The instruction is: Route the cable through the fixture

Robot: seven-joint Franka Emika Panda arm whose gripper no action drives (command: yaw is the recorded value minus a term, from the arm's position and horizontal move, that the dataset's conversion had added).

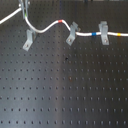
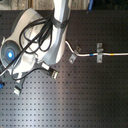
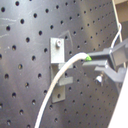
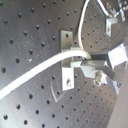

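The white cable [image 1: 47,26] runs across the back of the black board, with a red band [image 1: 61,21], a blue band [image 1: 95,34] and a yellow band [image 1: 119,35]. It passes through the middle clip [image 1: 72,33] and the more upright right clip [image 1: 103,32]. The fixture [image 1: 29,39] is the left slanted grey clip. The cable is held above its forked top; it is not seated. My gripper [image 1: 23,9] is just above the fixture, shut on the cable. In both wrist views the fingers [image 3: 107,56] pinch the cable [image 4: 40,70] right beside the fixture [image 4: 67,57].
The black perforated board [image 1: 65,90] fills the first exterior view. In the second exterior view the arm's white body [image 2: 30,40] and its dark hoses cover the second exterior view's left, hiding the fixture. The two other clips [image 2: 99,50] show there.
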